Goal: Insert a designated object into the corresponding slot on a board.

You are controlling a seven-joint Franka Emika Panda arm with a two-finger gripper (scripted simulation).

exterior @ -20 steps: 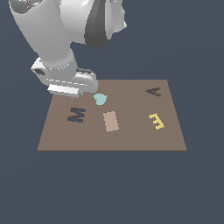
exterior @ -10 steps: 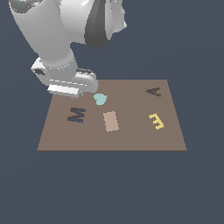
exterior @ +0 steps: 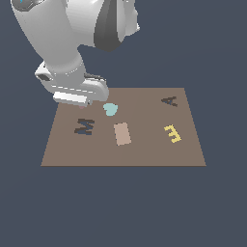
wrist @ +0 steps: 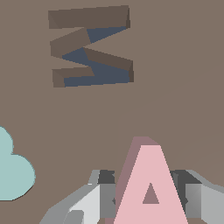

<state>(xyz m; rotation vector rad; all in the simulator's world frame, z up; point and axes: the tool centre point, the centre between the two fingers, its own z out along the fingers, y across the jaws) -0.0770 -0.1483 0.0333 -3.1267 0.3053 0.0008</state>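
Two fingers point(wrist: 94, 199) of the hand point(wrist: 151, 197) pinch the pink letter A point(wrist: 151, 186) from either side, shown plainly in the wrist view; the piece sits between the pads, above the brown board point(exterior: 144, 154). In the exterior view the white hand is in sight and mostly hides the pink piece; both hang over the board's far corner on that view's left, just beside the teal heart point(exterior: 110, 109). The dark M-shaped cut-out point(exterior: 84, 126) lies near the hand. The dark A-shaped slot point(exterior: 169, 101) lies well apart, toward the far corner on the exterior view's right. Near it lies the yellow E point(exterior: 172, 133). A pale pink rectangle point(exterior: 122, 133) lies flat near the board's middle, between the M cut-out and the E.
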